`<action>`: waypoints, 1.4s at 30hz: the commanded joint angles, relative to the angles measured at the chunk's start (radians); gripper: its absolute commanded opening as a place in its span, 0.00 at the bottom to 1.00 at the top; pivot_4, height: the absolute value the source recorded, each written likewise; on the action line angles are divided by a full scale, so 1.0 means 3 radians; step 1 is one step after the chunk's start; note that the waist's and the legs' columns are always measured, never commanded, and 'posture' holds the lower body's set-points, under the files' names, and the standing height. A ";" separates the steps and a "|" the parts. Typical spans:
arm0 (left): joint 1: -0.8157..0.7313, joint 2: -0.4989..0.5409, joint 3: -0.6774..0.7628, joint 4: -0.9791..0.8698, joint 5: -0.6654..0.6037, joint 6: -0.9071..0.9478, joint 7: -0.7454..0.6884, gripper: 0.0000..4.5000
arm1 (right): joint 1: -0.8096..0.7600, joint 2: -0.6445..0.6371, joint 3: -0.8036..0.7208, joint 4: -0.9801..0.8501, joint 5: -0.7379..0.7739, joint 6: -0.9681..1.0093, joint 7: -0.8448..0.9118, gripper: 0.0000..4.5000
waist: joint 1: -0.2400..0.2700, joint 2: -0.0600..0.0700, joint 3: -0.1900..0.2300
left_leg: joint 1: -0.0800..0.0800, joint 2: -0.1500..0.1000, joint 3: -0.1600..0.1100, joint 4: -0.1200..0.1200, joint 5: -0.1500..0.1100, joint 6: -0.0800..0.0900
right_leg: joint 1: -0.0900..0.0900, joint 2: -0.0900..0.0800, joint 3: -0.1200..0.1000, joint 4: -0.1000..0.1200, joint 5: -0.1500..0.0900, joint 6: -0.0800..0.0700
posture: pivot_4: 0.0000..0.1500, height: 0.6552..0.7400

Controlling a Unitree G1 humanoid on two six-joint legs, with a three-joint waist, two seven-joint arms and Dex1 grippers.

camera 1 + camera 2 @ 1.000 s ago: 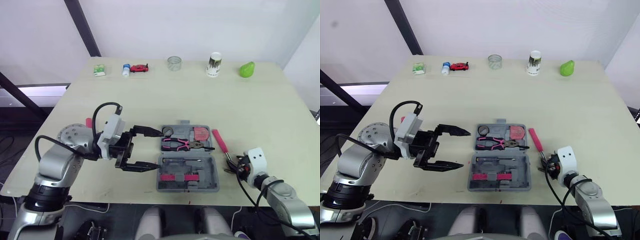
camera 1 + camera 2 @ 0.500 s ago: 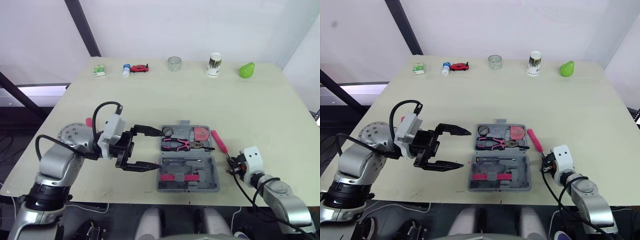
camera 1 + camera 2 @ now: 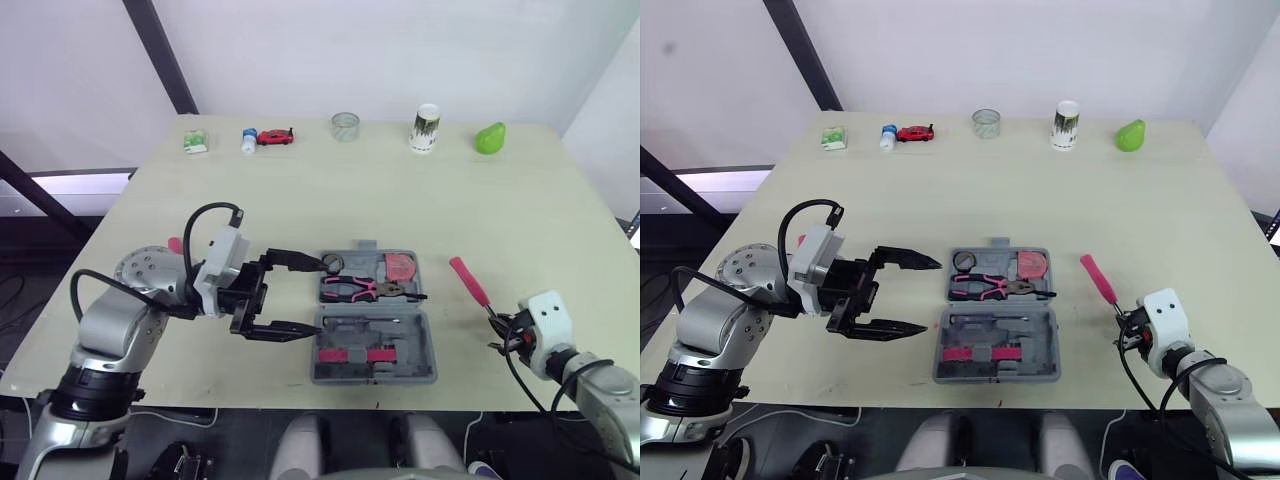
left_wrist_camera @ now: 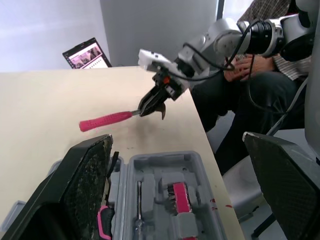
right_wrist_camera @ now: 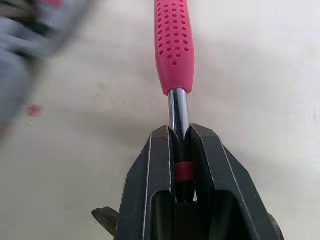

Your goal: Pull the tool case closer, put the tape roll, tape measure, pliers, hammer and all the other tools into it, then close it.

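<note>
Plainly, the right claw [image 5: 180, 134] is clenched on the hammer [image 5: 173, 45]. Its two black fingers [image 5: 159, 160] pinch the bare metal shaft just below the pink grip, and a thin red band on the shaft shows between them. The grip sticks straight out past the fingertips. From the head camera, the hammer lies to the right of the open tool case [image 3: 375, 372] and clearly apart from it. Its pink handle angles toward the far side of the table [image 3: 400, 200], while the claw grips the end nearer the robot. I cannot tell whether the handle rests on the table or hangs just above it.

The left claw [image 3: 320, 297] is spread wide with nothing in it. It sits at the left side of the case, one finger near the far half and the other near the near half. Neither tip touches the case.

The case lies open and flat near the front edge of the table. The pliers [image 3: 365, 290] are in its far half.
</note>
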 commanded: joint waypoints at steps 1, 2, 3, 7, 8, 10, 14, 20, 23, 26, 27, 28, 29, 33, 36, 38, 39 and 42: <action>0.0021 0.0034 0.0116 0.0052 -0.0048 -0.0036 -0.0059 1.00 | -0.0128 -0.0283 -0.0039 -0.0396 0.0270 0.0086 0.0368 0.01 | 0.0006 0.0002 0.0001 | 0.0000 0.0000 0.0000 0.0000 0.0000 0.0000 | 0.0000 -0.0001 0.0000 0.0000 0.0000 0.0000 | 1.00 1.00; 0.0028 0.0059 0.0133 0.0078 -0.0046 -0.0044 -0.0090 1.00 | -0.0202 -0.0389 0.0001 -0.0450 0.0313 0.0168 0.0441 0.01 | 0.0006 0.0001 0.0002 | 0.0000 0.0000 0.0000 0.0000 0.0000 0.0000 | 0.0000 -0.0001 0.0000 -0.0001 0.0000 0.0000 | 1.00 1.00; 0.0025 0.0077 0.0140 0.0105 -0.0038 -0.0055 -0.0117 1.00 | -0.0275 -0.0479 0.0039 -0.0481 0.0344 0.0237 0.0501 0.01 | 0.0007 0.0001 0.0002 | -0.0001 0.0000 0.0001 0.0001 0.0000 0.0000 | 0.0000 -0.0001 0.0000 -0.0001 0.0000 0.0000 | 1.00 1.00; 0.0053 0.0176 0.0194 0.0232 -0.0008 -0.0155 -0.0296 1.00 | -0.0725 -0.0834 0.0297 -0.0626 0.0572 0.0636 0.0763 0.01 | 0.0011 -0.0001 0.0004 | -0.0002 -0.0001 0.0000 0.0002 0.0000 0.0000 | 0.0000 -0.0002 0.0000 -0.0002 0.0000 0.0000 | 1.00 1.00; 0.0073 0.0190 0.0213 0.0253 -0.0014 -0.0178 -0.0322 1.00 | -0.0867 -0.0946 0.0413 -0.0649 0.0596 0.0765 0.0826 0.01 | 0.0009 -0.0001 0.0004 | -0.0002 -0.0001 0.0000 0.0002 0.0000 0.0000 | 0.0000 -0.0002 -0.0001 -0.0002 0.0000 0.0000 | 1.00 1.00; 0.0132 0.0215 0.0246 0.0270 -0.0001 -0.0230 -0.0356 1.00 | -0.1111 -0.1119 0.0607 -0.0690 0.0663 0.0962 0.0944 0.01 | 0.0015 -0.0001 0.0005 | -0.0003 -0.0001 0.0000 0.0002 0.0000 0.0000 | -0.0001 -0.0003 -0.0001 -0.0002 0.0000 0.0000 | 1.00 1.00; 0.0282 0.0296 0.0301 0.0295 0.0047 -0.0343 -0.0461 1.00 | -0.1503 -0.1260 0.0936 -0.0709 0.0693 0.1144 0.1060 0.01 | 0.0022 -0.0004 0.0009 | -0.0007 -0.0001 -0.0002 0.0002 0.0000 0.0000 | -0.0002 -0.0005 -0.0005 -0.0004 0.0000 0.0000 | 1.00 1.00; 0.0535 0.0619 0.0253 0.0412 0.0027 -0.0692 -0.0577 1.00 | -0.2109 -0.1301 0.1772 -0.0591 0.0321 0.1109 0.1208 0.01 | 0.0014 -0.0005 0.0012 | -0.0008 0.0000 0.0001 0.0001 0.0000 0.0000 | -0.0007 -0.0007 -0.0004 -0.0002 0.0000 -0.0001 | 1.00 1.00; 0.0544 0.0573 0.0339 0.0426 -0.0053 -0.0641 -0.0573 1.00 | -0.2365 -0.1200 0.2137 -0.0526 0.0143 0.1141 0.1219 0.01 | 0.0018 -0.0005 0.0013 | -0.0013 0.0001 0.0001 0.0002 0.0000 0.0000 | -0.0015 -0.0007 -0.0004 0.0000 0.0000 -0.0001 | 1.00 1.00; 0.0543 0.0546 0.0393 0.0459 -0.0111 -0.0596 -0.0544 1.00 | -0.2534 -0.1075 0.2315 -0.0446 0.0051 0.1194 0.1208 0.01 | 0.0021 -0.0005 0.0013 | -0.0016 0.0000 0.0003 0.0003 0.0000 0.0000 | -0.0016 -0.0008 -0.0003 0.0000 0.0000 -0.0001 | 1.00 1.00; 0.0580 0.0580 0.0392 0.0470 -0.0094 -0.0640 -0.0558 1.00 | -0.2569 -0.1042 0.2354 -0.0442 0.0037 0.1217 0.1209 0.01 | 0.0021 -0.0005 0.0013 | -0.0018 0.0000 0.0002 0.0003 0.0000 0.0000 | -0.0018 -0.0008 -0.0004 0.0000 0.0000 -0.0001 | 1.00 1.00; 0.0598 0.0605 0.0383 0.0485 -0.0078 -0.0676 -0.0571 1.00 | -0.2596 -0.1018 0.2382 -0.0433 0.0025 0.1230 0.1214 0.01 | 0.0018 -0.0005 0.0013 | -0.0021 0.0000 0.0002 0.0004 0.0000 0.0000 | -0.0020 -0.0008 -0.0004 0.0000 0.0000 -0.0001 | 1.00 1.00; 0.0625 0.0625 0.0382 0.0495 -0.0072 -0.0703 -0.0577 1.00 | -0.2623 -0.1008 0.2427 -0.0437 0.0007 0.1242 0.1229 0.01 | 0.0018 -0.0005 0.0013 | -0.0023 0.0000 0.0003 0.0004 0.0000 0.0000 | -0.0023 -0.0008 -0.0003 0.0000 0.0000 -0.0001 | 1.00 1.00; 0.0702 0.0732 0.0315 0.0555 -0.0031 -0.0895 -0.0577 1.00 | -0.2719 -0.0954 0.2621 -0.0446 -0.0068 0.1332 0.1237 0.01 | 0.0016 -0.0005 0.0012 | -0.0055 0.0001 -0.0002 0.0011 0.0000 0.0000 | -0.0054 -0.0007 -0.0007 0.0008 0.0001 -0.0001 | 1.00 1.00; 0.0702 0.0826 0.0240 0.0649 -0.0027 -0.1035 -0.0577 1.00 | -0.2803 -0.0853 0.2719 -0.0397 -0.0122 0.1423 0.1202 0.01 | 0.0011 -0.0005 0.0013 | -0.0060 0.0001 -0.0001 0.0015 0.0000 0.0000 | -0.0060 -0.0007 -0.0007 0.0014 0.0001 -0.0001 | 1.00 1.00; 0.0693 0.0872 0.0205 0.0709 -0.0046 -0.1103 -0.0577 1.00 | -0.2859 -0.0827 0.2814 -0.0362 -0.0179 0.1474 0.1189 0.01 | 0.0013 -0.0004 0.0013 | -0.0059 0.0001 0.0000 0.0016 0.0000 0.0000 | -0.0061 -0.0007 -0.0007 0.0017 0.0001 -0.0001 | 1.00 1.00; 0.0689 0.0882 0.0198 0.0723 -0.0055 -0.1118 -0.0577 1.00 | -0.2879 -0.0832 0.2867 -0.0352 -0.0214 0.1486 0.1185 0.01 | 0.0013 -0.0004 0.0013 | -0.0059 0.0000 0.0000 0.0017 0.0000 0.0000 | -0.0060 -0.0008 -0.0006 0.0017 0.0001 -0.0001 | 1.00 1.00; 0.0720 0.0906 0.0206 0.0697 -0.0079 -0.1132 -0.0577 1.00 | -0.2894 -0.0799 0.2948 -0.0304 -0.0277 0.1480 0.1169 0.01 | 0.0020 -0.0004 0.0013 | -0.0060 0.0000 0.0000 0.0023 0.0000 0.0000 | -0.0060 -0.0008 -0.0007 0.0022 0.0001 -0.0001 | 1.00 1.00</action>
